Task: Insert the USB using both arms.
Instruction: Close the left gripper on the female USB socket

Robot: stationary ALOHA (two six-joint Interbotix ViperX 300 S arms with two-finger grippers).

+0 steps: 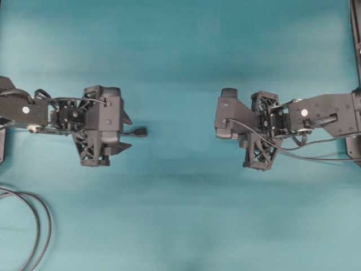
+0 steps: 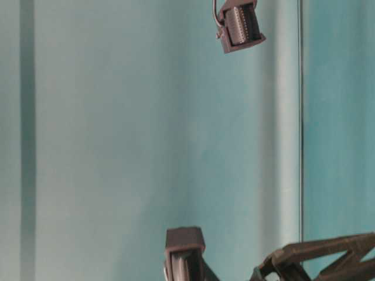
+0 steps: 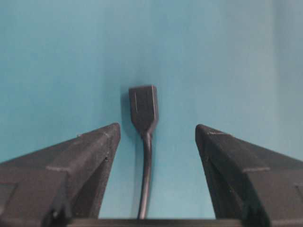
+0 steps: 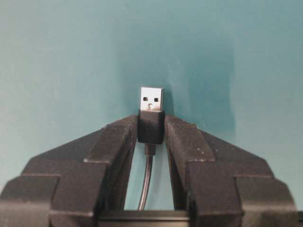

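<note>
The USB (image 4: 152, 99), a small plug with a silvery metal tip on a dark body, sits pinched between the tips of the right gripper (image 4: 151, 126), its metal end poking out past the jaws and its thin cable (image 4: 147, 182) running back between them toward the wrist. Taking the overhead view from left to right: a looped double cable (image 1: 35, 228) curls at the lower left corner of the teal table (image 1: 180, 56); above it the left arm (image 1: 34, 110) reaches in from the left edge, and its left gripper (image 1: 125, 132) stands wide, the jaws well apart. Between those open jaws lies the dark blocky socket (image 3: 143, 106) on its own thin cable, touched by neither jaw in the left wrist view, its end sticking out beyond the fingertips toward the middle of the table. A bare stretch of table separates the two grippers, which face each other at about the same level. On the right, the right arm (image 1: 321, 116) comes in from the right edge, its jaws drawn narrow and clamped on the plug's dark body. From above, the plug itself is hidden under the right wrist camera (image 1: 228, 113).
</note>
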